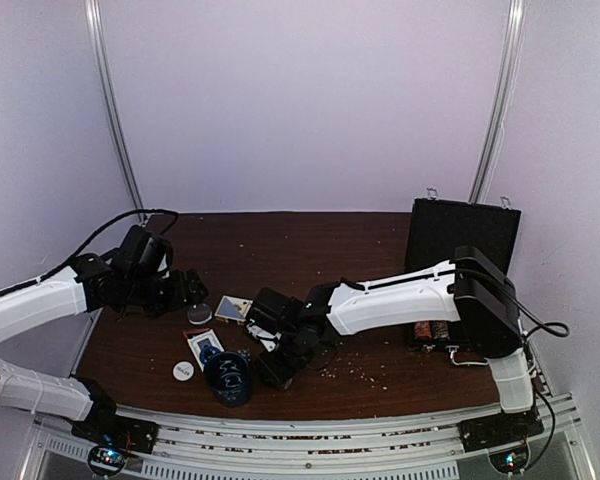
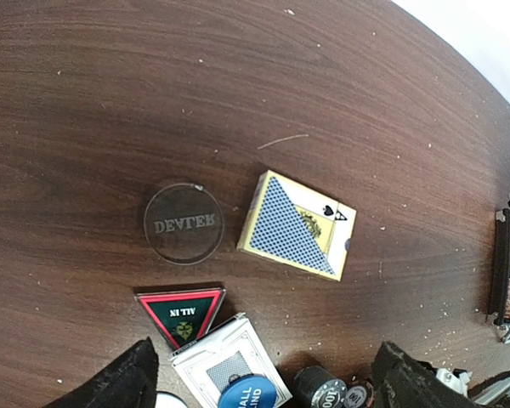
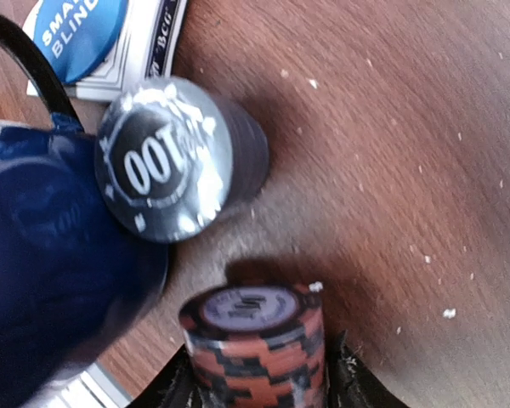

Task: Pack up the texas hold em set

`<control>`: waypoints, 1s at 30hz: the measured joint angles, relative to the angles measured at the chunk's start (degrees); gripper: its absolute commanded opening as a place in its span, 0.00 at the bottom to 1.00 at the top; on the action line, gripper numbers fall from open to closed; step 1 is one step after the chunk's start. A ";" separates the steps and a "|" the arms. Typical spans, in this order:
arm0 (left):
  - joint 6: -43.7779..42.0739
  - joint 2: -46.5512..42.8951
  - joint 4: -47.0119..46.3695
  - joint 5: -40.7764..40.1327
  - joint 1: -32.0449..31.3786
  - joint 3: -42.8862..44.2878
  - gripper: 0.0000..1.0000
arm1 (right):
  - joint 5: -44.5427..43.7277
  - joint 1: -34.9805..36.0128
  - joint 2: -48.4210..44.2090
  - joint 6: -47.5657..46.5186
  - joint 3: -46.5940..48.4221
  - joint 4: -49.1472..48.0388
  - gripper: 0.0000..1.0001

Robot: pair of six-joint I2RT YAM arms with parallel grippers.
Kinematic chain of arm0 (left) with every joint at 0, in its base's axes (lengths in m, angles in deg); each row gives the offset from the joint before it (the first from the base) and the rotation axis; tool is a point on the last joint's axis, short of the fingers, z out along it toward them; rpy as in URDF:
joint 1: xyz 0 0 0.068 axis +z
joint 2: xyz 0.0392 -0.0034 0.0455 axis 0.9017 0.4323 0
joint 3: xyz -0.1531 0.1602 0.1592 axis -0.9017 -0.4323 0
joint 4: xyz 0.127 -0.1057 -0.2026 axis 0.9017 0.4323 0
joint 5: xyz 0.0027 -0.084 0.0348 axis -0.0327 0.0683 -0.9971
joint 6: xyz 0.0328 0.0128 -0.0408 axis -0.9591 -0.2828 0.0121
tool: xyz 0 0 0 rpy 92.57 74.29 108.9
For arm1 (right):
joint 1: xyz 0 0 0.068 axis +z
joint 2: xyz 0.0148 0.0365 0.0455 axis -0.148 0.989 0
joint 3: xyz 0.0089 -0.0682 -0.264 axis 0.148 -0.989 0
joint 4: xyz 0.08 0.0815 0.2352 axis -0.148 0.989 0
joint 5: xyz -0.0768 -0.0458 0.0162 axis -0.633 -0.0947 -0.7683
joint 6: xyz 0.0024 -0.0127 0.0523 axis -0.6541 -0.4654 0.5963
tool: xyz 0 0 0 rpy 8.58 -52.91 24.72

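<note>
The black case (image 1: pixel 462 238) stands open at the back right, with chip rolls (image 1: pixel 432 330) in its tray. My right gripper (image 1: pixel 280 366) is closing on an orange-and-black chip stack (image 3: pixel 259 340), its fingers (image 3: pixel 350 382) on both sides. A black "100" chip stack (image 3: pixel 166 161) lies just beyond it. My left gripper (image 2: pixel 263 399) is open and empty, hovering above the table. Under it lie a clear DEALER button (image 2: pixel 184 223), a blue-backed card deck (image 2: pixel 299 224), a triangular ALL IN marker (image 2: pixel 183 310), a white deck (image 2: pixel 225 365) and a blue SMALL BLIND button (image 2: pixel 246 393).
A dark blue cup with white scribbles (image 1: pixel 227 375) stands by the near edge, right beside my right gripper, and it fills the left of the right wrist view (image 3: pixel 51 255). A white round button (image 1: pixel 183 370) lies left of the cup. Crumbs dot the brown table (image 1: pixel 310 250).
</note>
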 measured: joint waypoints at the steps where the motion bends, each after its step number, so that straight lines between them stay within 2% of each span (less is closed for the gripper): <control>1: 0.02 -0.20 0.00 0.00 0.00 -0.07 0.90 | -0.24 0.09 0.52 -0.22 0.68 0.20 0.47; 9: 0.44 -0.42 0.02 0.00 0.00 -0.52 0.90 | -3.10 0.55 2.25 -1.81 3.48 0.74 0.28; 17: 0.55 -0.39 0.02 0.00 0.00 -0.59 0.90 | -5.70 0.57 1.27 -2.82 1.77 -0.50 0.24; 22: 0.70 -0.20 0.02 -0.07 0.00 -0.59 0.90 | -6.16 -2.23 -4.11 -2.43 -6.78 -3.02 0.23; 30: 1.11 1.07 0.02 -0.42 0.00 -0.57 0.90 | -8.96 -10.95 -17.00 -0.13 -25.44 -7.02 0.22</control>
